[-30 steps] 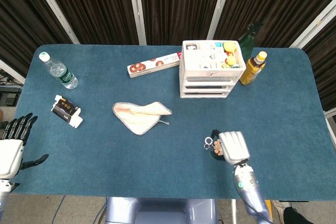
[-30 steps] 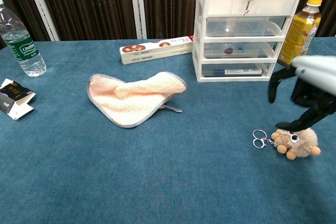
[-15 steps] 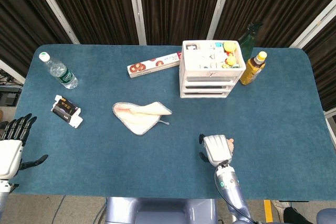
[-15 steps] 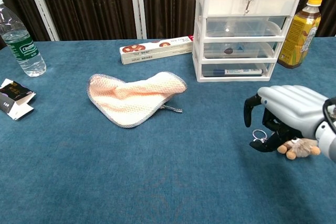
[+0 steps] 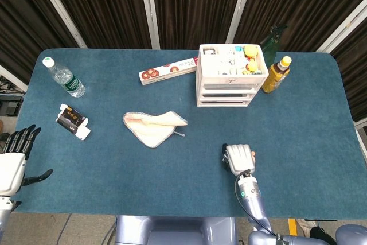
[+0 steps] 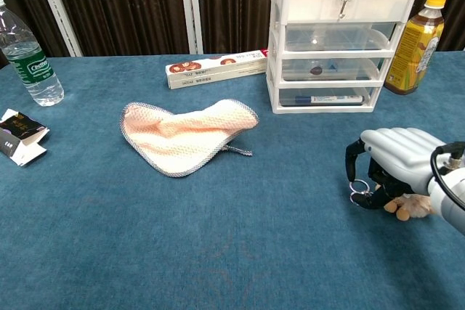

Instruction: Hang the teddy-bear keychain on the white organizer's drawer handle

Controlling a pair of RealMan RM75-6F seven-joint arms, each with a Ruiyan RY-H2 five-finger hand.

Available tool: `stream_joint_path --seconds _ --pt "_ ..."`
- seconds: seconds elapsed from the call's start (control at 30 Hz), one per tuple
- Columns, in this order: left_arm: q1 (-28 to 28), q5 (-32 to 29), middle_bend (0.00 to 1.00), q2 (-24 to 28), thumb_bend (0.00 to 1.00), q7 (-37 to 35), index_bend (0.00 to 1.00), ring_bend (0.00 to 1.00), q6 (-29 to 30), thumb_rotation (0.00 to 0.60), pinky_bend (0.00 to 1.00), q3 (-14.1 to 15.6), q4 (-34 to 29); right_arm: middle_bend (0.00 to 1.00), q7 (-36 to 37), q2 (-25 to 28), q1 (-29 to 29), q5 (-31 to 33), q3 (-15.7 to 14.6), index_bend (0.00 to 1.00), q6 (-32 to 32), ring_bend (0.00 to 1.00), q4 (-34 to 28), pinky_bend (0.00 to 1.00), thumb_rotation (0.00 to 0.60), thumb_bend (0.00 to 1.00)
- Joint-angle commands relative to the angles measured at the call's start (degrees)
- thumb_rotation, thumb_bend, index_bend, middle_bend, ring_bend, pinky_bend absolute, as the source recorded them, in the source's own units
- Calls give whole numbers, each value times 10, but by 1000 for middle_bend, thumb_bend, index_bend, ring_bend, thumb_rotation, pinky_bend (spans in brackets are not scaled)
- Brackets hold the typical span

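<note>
My left hand (image 5: 12, 164) waits at the table's edge, holding nothing, fingers apart. On the blue table (image 6: 240, 252) I see a water bottle (image 6: 25, 52), a small black packet (image 6: 18, 136), a pink cloth (image 6: 185, 136), a long box (image 6: 214, 68), then the white drawers (image 6: 338, 45) and a yellow bottle (image 6: 414, 41). My right hand (image 6: 396, 165) curls over the teddy bear (image 6: 407, 207); its ring (image 6: 357, 194) sits by my fingertips. Dark curtains hang behind.

The blue tabletop (image 5: 172, 159) carries a water bottle (image 5: 64, 77), small packet (image 5: 73, 121), cloth (image 5: 153, 126), long box (image 5: 168, 70), white organizer (image 5: 228, 76), yellow bottle (image 5: 276, 74) and teddy-bear keychain (image 6: 407, 206).
</note>
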Motion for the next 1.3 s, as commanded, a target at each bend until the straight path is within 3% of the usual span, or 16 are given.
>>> stream_joint_path --seconds 0.03,1.03,1.3 --pt "-1 0 0 -1 49 1 0 0 -1 600 0 0 -1 1000 3 -2 2 6 2 495 -3 1000 7 920 600 299" --pt "-2 -2 0 0 49 -2 0 0 -2 600 0 -1 -3 1000 17 -19 4 31 -6 532 -8 1000 45 920 600 299" --pt "-2 -2 0 1 50 -4 0 0 -2 600 0 -1 -3 1000 18 -26 3 32 -10 559 -7 1000 54 920 600 346"
